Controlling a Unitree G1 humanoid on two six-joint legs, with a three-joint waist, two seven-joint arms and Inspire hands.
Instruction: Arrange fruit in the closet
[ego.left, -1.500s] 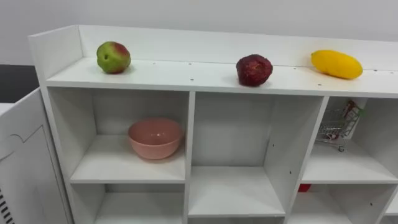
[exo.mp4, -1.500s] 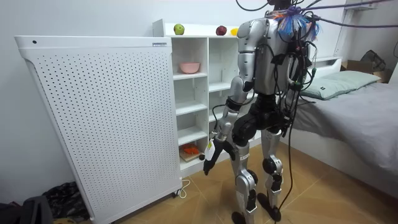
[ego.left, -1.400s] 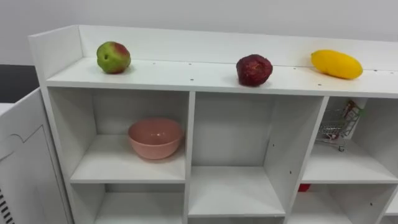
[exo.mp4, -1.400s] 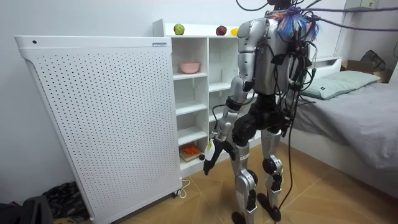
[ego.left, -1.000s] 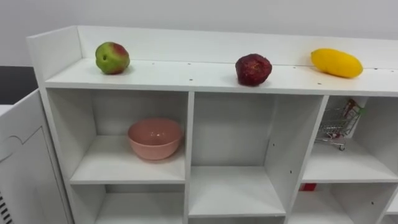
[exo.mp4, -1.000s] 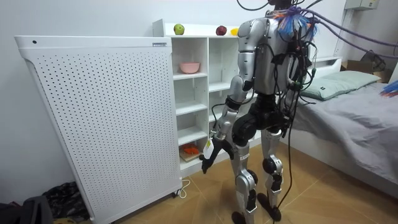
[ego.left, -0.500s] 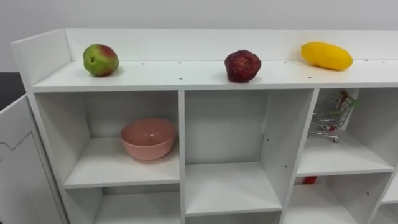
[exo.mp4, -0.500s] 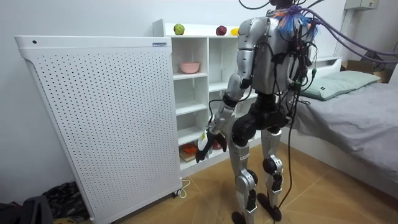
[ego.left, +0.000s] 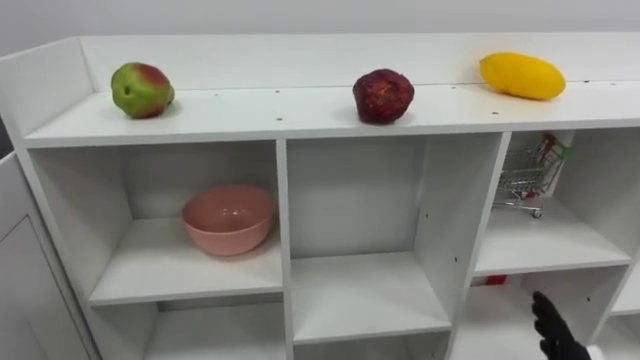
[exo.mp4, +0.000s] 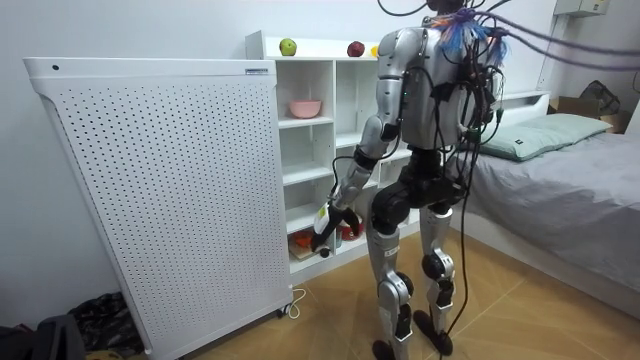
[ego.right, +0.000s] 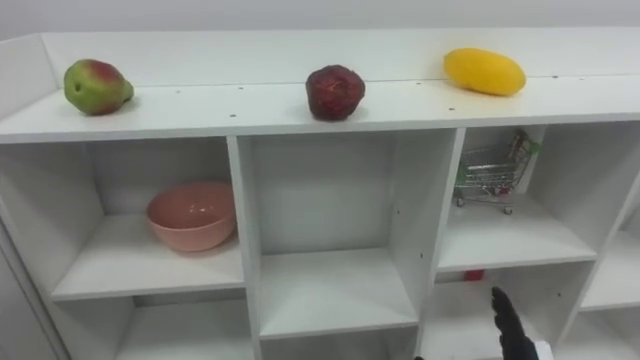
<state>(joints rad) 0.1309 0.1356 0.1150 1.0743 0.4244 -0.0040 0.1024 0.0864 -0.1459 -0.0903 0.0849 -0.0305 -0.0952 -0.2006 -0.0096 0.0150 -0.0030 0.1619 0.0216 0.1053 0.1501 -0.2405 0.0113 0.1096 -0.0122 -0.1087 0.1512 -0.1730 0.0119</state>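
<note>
On top of the white shelf unit (ego.left: 300, 113) lie three fruits: a green-red apple (ego.left: 141, 89) at the left, a dark red fruit (ego.left: 382, 96) in the middle and a yellow mango (ego.left: 521, 76) at the right. My right hand (ego.left: 553, 325) comes up at the lower right, in front of the lower right compartment, fingers straight and holding nothing. In the room view my left hand (exo.mp4: 324, 235) reaches toward the lower shelves, and I stand close before the unit.
A pink bowl (ego.left: 227, 218) sits in the upper left compartment, a small wire cart (ego.left: 525, 180) in the upper right one, a red item (ego.left: 487, 282) below it. A perforated white panel (exo.mp4: 160, 190) stands at the room view's left, a bed (exo.mp4: 570, 170) at its right.
My right arm has swung forward and up from beside my leg toward the shelves, and the hand has entered the eye view. The head view has shifted a little; the fruits have not moved.
</note>
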